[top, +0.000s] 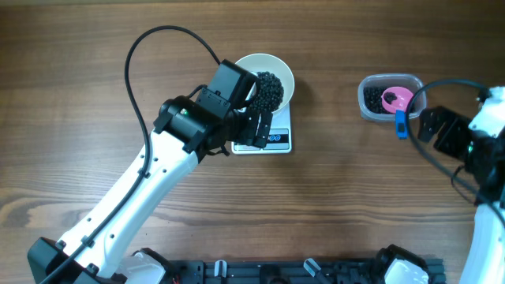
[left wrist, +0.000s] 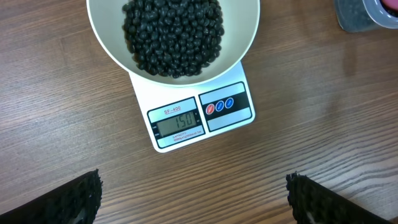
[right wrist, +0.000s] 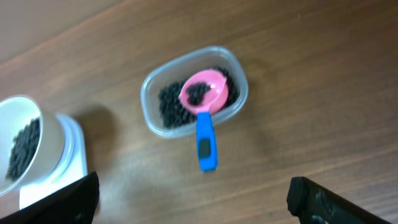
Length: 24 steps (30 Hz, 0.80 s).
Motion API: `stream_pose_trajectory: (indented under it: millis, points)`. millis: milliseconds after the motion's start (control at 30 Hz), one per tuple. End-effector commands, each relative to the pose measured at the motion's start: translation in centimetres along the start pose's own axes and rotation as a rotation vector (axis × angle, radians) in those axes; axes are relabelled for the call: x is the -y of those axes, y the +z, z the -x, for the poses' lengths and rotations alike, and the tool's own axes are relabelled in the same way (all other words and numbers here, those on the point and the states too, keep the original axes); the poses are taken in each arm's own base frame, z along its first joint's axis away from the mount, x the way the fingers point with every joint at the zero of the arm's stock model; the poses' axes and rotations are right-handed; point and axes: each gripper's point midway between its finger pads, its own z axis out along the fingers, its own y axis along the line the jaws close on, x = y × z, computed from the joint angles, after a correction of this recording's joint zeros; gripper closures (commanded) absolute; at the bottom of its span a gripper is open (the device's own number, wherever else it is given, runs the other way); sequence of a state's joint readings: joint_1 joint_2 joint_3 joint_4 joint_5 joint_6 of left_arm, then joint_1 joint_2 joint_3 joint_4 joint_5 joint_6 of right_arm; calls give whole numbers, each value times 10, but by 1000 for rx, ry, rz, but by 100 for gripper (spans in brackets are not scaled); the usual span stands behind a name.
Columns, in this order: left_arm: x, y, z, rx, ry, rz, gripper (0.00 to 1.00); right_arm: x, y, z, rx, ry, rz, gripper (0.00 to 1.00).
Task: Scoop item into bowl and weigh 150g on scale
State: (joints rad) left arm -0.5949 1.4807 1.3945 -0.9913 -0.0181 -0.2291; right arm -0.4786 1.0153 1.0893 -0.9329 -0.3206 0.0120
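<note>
The white bowl (left wrist: 241, 34) sits on the scale (left wrist: 202, 115) in the middle of the wooden counter (top: 355, 197). It covers the rear part of the scale, and its front edge overhangs just behind the display. A dark heap of the item (left wrist: 173, 34) fills the middle of the bowl, and the display reads 150. The left pincer (left wrist: 194, 200) hovers in front of the scale. Its jaws are spread wide with nothing between them, and both ribbed black fingers (left wrist: 78, 199) are clear of the scale and bowl, which lie ahead of the tips and centred between them. From overhead, that arm's wrist overlaps the near left side of the bowl and scale. Well to the right stands a clear plastic tub (right wrist: 144, 93) with more of the black pellets inside. A pink scoop (right wrist: 204, 93) rests in it, a few pellets in its cup and its blue handle (right wrist: 206, 144) sticking out over the rim toward the right pincer (right wrist: 196, 200). That pincer is also fully spread and empty, apart from the handle and short of the tub.
</note>
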Motion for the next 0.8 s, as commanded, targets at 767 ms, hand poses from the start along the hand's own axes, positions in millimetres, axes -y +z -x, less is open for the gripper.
stream_pose_trajectory:
  millis: [767]
  points:
    - [1, -8, 6, 30, 15, -1, 0, 12, 33, -53, -328, 103, -8, 0]
